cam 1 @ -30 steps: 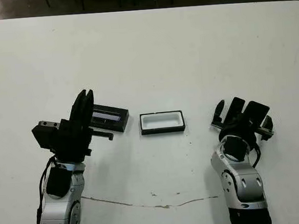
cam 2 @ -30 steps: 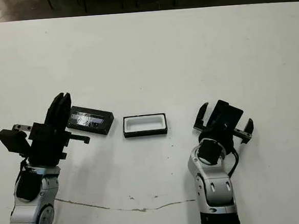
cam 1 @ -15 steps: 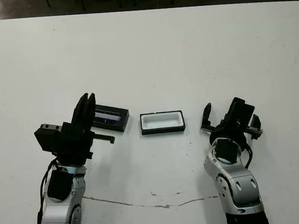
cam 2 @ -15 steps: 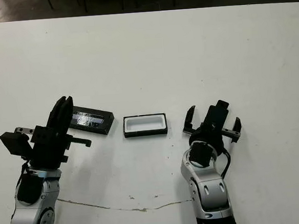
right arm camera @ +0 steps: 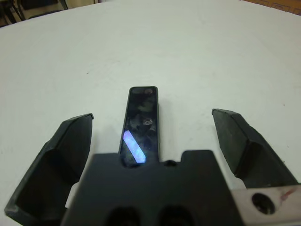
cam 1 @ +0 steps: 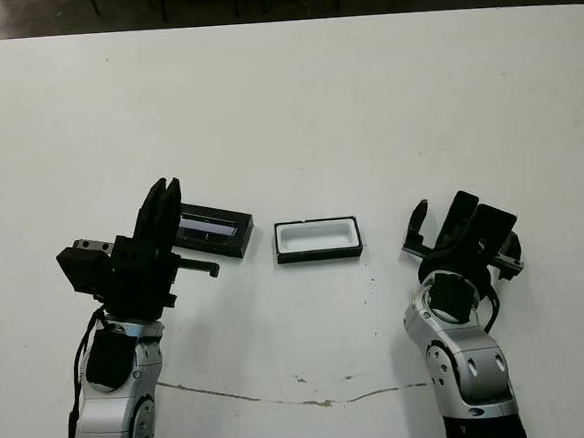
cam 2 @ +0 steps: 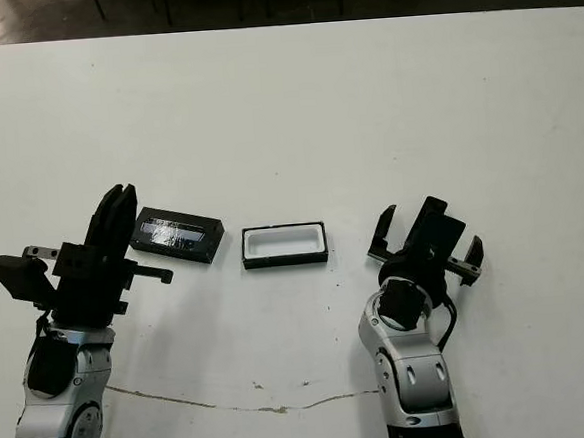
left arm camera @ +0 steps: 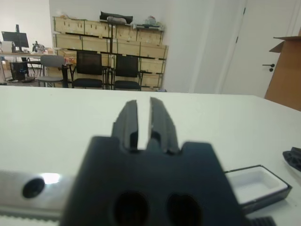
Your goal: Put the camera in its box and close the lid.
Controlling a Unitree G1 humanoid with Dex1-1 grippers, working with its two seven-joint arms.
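Note:
The box (cam 1: pixel 318 254), a shallow black tray with white lining, lies open at the table's middle. Just left of it lies the lid (cam 1: pixel 213 232), flat and black with a shiny strip. My left gripper (cam 1: pixel 165 193) is raised over the lid's left end, its fingers (left arm camera: pixel 126 123) nearly together with nothing between them. My right gripper (cam 1: pixel 463 232) stands open to the right of the box. The camera (right arm camera: pixel 140 125), a slim black bar with a bluish glint, lies on the table between the right gripper's spread fingers (right arm camera: pixel 70 141). The head views show the camera's far end between that gripper's fingers.
A thin cracked line (cam 1: pixel 285 400) runs across the white table (cam 1: pixel 284 109) near its front edge. Beyond the far edge, the left wrist view shows chairs (left arm camera: pixel 87 70) and shelves of boxes (left arm camera: pixel 108 33).
My right gripper swung left toward the box, then came back a little to the right. My left gripper stayed over the lid. Box and lid have not moved.

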